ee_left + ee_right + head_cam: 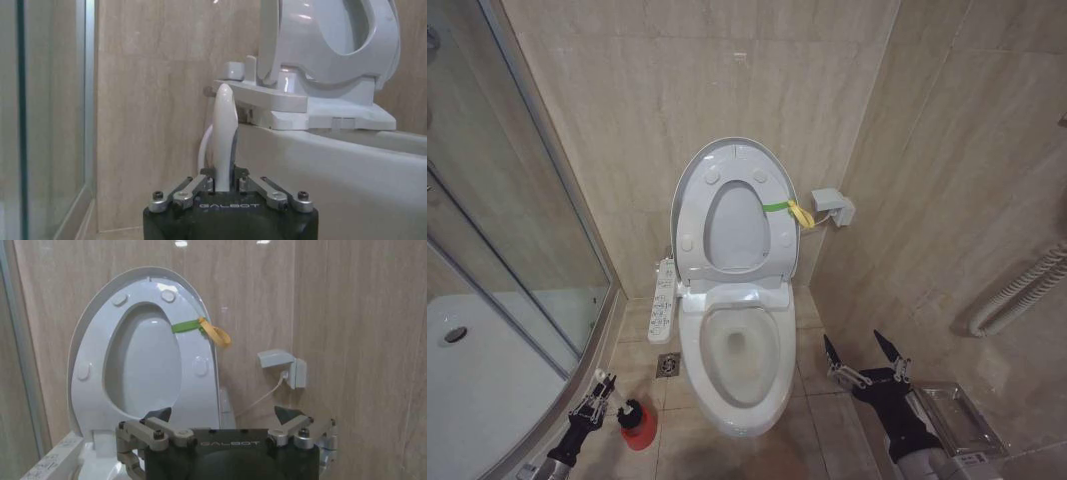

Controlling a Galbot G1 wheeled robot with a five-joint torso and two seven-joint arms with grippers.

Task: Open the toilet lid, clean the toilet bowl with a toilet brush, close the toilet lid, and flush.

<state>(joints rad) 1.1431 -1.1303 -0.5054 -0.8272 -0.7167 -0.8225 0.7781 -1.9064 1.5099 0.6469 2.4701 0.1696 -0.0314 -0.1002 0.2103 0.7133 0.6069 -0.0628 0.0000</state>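
Fingers of the left gripper (pixel 225 186) are pinched shut on the brush (pixel 223 131), gripping its slim white handle high on the stem, the rounded knob end standing above them. Seen from the head, this gripper (pixel 599 392) sits low by the floor, with the red cup (pixel 638 424) just beside it. The right gripper (pixel 225 421) hangs on the other side of the bowl (pixel 739 372), its fingers spread wide and holding nothing.

The lid (pixel 733 208) already stands upright against the tiled wall, a yellow-green strap (pixel 789 210) tied to its edge, so the opening step looks done and the brush is being put back in its cup. The next move likely calls for lowering the brush into the cup and letting go of it.

Lid and seat are glossy, smooth white plastic, oval, with small round bumpers; the bowl is hard glazed ceramic with a rounded pedestal.
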